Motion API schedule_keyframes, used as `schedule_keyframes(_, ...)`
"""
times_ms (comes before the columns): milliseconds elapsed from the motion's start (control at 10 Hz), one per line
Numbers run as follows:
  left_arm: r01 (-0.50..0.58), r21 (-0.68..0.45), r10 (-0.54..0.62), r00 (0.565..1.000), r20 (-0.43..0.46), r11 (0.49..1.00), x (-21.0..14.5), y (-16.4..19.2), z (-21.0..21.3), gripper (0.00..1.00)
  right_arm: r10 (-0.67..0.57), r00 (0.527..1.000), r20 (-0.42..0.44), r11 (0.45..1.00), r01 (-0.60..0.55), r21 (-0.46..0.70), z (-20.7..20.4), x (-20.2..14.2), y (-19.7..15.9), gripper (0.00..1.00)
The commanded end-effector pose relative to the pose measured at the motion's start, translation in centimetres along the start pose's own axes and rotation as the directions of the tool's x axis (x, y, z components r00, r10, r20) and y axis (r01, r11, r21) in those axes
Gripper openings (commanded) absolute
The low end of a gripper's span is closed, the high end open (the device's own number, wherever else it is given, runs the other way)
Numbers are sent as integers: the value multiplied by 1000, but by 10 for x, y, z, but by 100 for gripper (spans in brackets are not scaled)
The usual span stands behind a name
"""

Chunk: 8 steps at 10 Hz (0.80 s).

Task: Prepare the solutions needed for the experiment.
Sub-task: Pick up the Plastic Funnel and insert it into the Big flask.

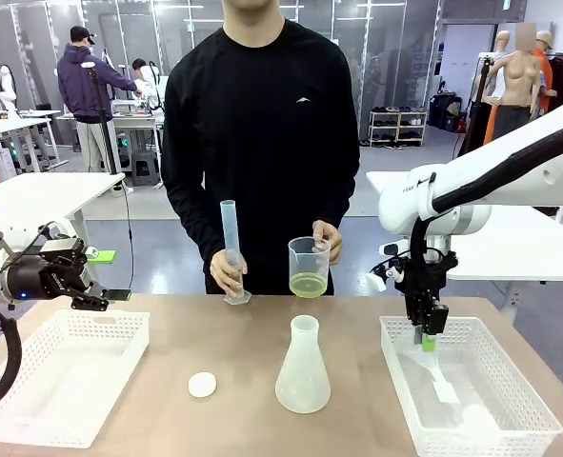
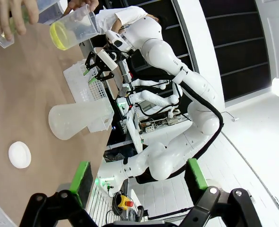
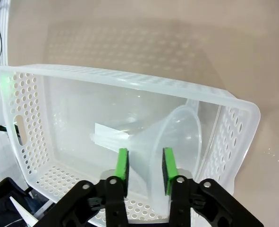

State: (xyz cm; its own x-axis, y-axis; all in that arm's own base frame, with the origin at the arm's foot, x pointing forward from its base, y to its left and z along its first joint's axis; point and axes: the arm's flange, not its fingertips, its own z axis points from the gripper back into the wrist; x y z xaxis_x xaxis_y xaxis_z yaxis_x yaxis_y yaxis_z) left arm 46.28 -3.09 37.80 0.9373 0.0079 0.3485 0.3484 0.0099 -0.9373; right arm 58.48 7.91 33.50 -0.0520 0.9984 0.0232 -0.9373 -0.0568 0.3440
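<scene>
One small measure of pale yellow-green translucent solution (image 1: 308, 284), lying in the bottom of a clear plastic beaker (image 1: 310, 252). The person's hand (image 1: 328, 238) holds the beaker above the far edge of the table (image 1: 167, 319), near its middle.

- Handling, as judged: the liquid is light and will slosh freely. The beaker looks thin-walled and smooth, so keep it upright, take it by the wall at mid-height clear of the spout, and tilt it slowly.
- Companion ware: the person's other hand (image 1: 229, 273) stands a tall clear graduated cylinder (image 1: 230, 228) on the far edge. A frosted conical flask (image 1: 303, 371) stands upright near the middle of the table, towards its near edge, with its neck open.
- Right gripper (image 1: 429, 340): clenched on the cone of a clear plastic funnel (image 3: 179, 135). The funnel lies on its side in the white perforated basket (image 3: 130, 78) at the right edge of the table. Expect the funnel to be light, stiff and slippery, and it may pivot between the pads.
- Left gripper (image 2: 138, 176): released, jaws wide, holding nothing. It hangs at the left edge of the table.
</scene>
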Motion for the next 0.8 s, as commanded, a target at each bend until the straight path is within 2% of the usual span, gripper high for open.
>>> schedule_keyframes(0,2,-4,-2,1000,5,1000,-1,-3,0,100,-2,1000,3,1000,2,0,1,2,8,0)
schedule_keyframes(100,2,-4,-2,1000,5,1000,-1,-3,0,100,5,1000,-5,1000,-5,-8,1,5,11,4)
schedule_keyframes(300,2,-4,-2,1000,5,1000,-1,-3,0,100,-43,998,-36,998,42,-41,5,14,24,0)
schedule_keyframes(400,2,-4,-2,1000,5,1000,-1,-3,0,100,-111,990,-85,992,105,-62,10,23,35,0)
schedule_keyframes(600,2,-4,-2,1000,5,1000,-1,-3,0,100,-208,971,-116,967,186,-176,34,44,70,0)
schedule_keyframes(700,2,-4,-2,1000,5,1000,-1,-3,0,100,-259,959,-116,936,219,-276,49,55,90,0)
